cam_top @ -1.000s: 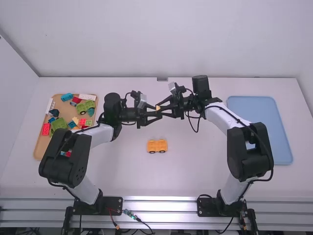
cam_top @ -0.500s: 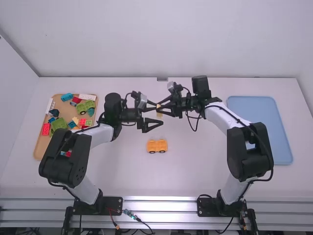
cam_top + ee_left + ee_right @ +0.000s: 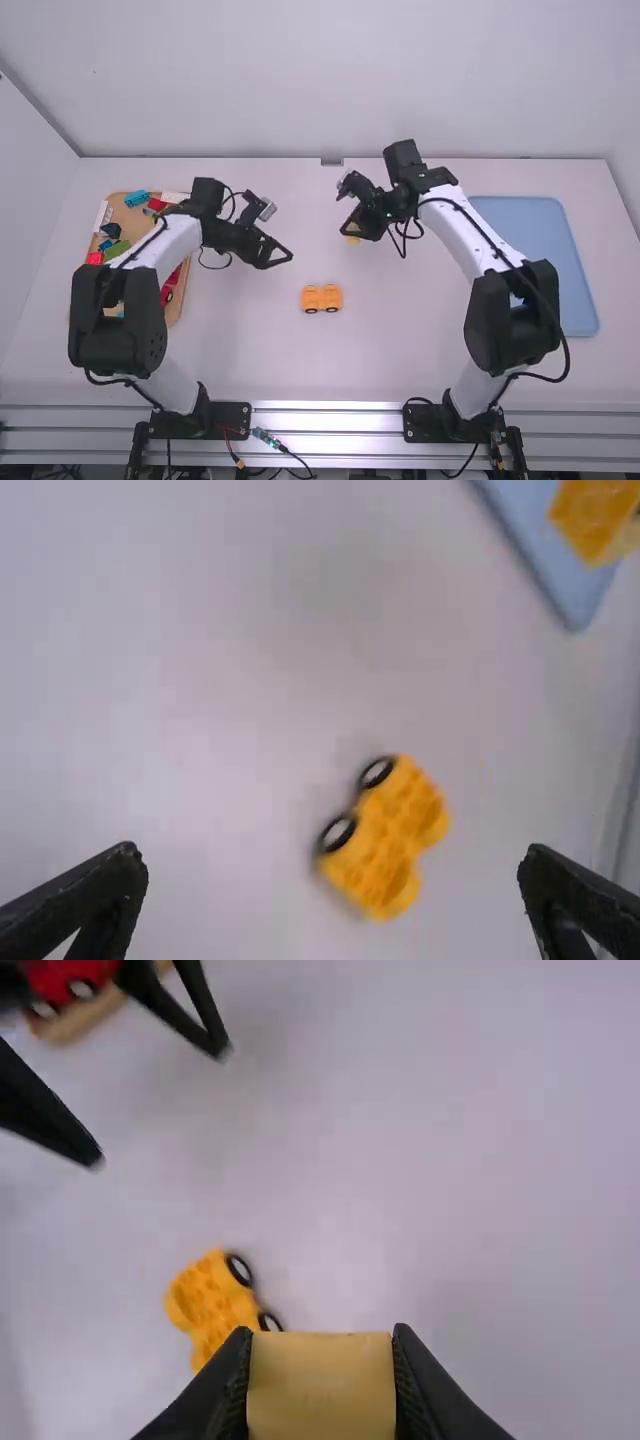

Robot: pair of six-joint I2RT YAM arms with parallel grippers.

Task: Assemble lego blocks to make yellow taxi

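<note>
Yellow-orange wheeled Lego base (image 3: 321, 298), one: stands on the white counter (image 3: 420, 350), between the two trays; studs on top, black tyres with pale hubs along one side. Yellow Lego block (image 3: 353, 241), one: held above the counter, beyond and slightly right of the base in the high view, apart from it. Right gripper (image 3: 352, 232), black: fingers clamped on that block, one on each side. Left gripper (image 3: 279, 256), black: fingers wide apart, nothing between them, above the counter between the wooden tray and the base. Wooden tray (image 3: 122, 212), left side, partly under the left arm: mixed pieces, among them a blue wheeled piece (image 3: 137, 198) and a red wheeled piece (image 3: 168, 291). Light-blue tray (image 3: 530, 235): right side, flat on the counter, beside the right arm.
</note>
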